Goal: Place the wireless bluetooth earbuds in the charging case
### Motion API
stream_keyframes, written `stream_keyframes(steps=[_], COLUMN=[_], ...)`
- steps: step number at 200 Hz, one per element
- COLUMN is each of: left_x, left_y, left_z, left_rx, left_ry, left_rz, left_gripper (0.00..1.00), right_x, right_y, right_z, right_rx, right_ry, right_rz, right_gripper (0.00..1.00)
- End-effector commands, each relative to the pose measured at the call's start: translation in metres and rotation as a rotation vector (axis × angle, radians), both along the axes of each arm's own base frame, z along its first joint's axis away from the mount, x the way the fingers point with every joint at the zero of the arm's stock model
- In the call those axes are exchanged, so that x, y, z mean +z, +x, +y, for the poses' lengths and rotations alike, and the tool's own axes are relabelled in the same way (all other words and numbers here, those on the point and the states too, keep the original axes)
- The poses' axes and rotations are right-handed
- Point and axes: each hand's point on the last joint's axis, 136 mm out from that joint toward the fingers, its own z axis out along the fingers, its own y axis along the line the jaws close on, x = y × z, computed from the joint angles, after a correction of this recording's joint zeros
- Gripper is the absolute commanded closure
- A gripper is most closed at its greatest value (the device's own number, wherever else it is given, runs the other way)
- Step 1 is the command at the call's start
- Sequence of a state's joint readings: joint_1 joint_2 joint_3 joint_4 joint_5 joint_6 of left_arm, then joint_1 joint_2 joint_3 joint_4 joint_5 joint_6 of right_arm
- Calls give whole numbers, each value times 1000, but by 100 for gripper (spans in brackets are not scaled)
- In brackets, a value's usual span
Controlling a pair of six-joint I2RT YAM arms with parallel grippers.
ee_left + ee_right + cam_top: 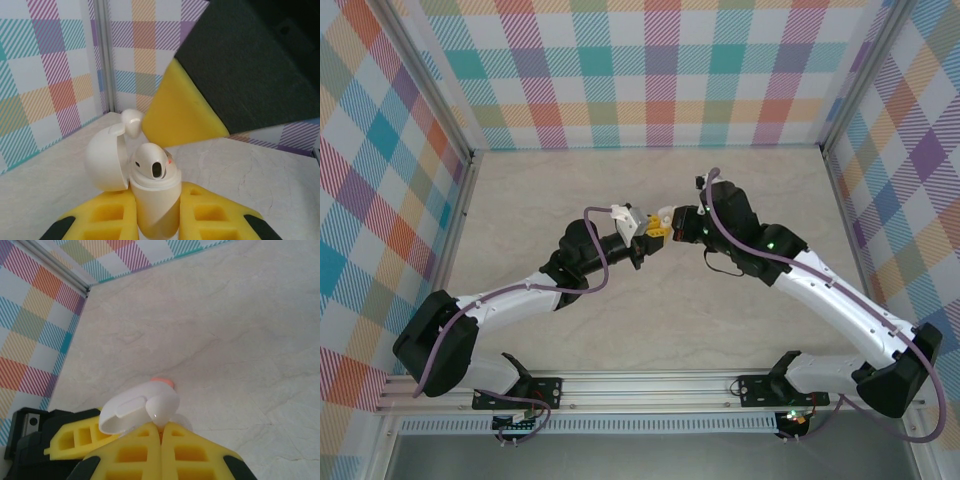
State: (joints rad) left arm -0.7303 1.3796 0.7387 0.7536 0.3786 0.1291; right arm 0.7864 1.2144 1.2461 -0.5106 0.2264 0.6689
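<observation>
My left gripper (pixel 157 212) is shut on the body of a white charging case (pixel 156 202), held upright above the table with its lid (pixel 104 161) swung open to the left. One white earbud (pixel 152 164) sits in the case. My right gripper (pixel 161 429) is shut on the stem of a second white earbud (pixel 163 405), held just beside the open lid (pixel 125 412); that earbud (pixel 131 121) also shows behind the lid. Both grippers (pixel 635 232) (pixel 662 228) meet at mid-table. A salmon-pink bit (pixel 163 382) peeks past the lid; what it is I cannot tell.
The pale marble tabletop (pixel 520 200) is bounded by checked walls and metal corner posts (pixel 470 160). The right gripper's yellow finger (pixel 180 112) and black body (pixel 250 65) hang close above the case.
</observation>
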Motion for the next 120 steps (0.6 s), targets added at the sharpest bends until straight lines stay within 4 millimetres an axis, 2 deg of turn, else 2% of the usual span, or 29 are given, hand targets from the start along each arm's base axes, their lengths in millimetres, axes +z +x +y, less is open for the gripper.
stream_keyframes(steps=[1,26,49,120], left_x=[34,38,41,43], left_y=[-10,-11,-12,-13], left_z=[-5,-4,-3,-2], left_rx=[-35,-33,-34,-32], left_ry=[-50,-57,-64,-75], left_rz=[-90,-96,-99,-105], left_gripper=[100,100,100,100], right_x=[-1,-7,-10,13], right_y=[-6,-8,-10,-18], right_z=[11,12,20,35], right_rx=[45,61,108,218], right_ry=[-17,-46,-53,-22], right_rz=[-3,-4,-5,-46], right_gripper=[99,98,93,78])
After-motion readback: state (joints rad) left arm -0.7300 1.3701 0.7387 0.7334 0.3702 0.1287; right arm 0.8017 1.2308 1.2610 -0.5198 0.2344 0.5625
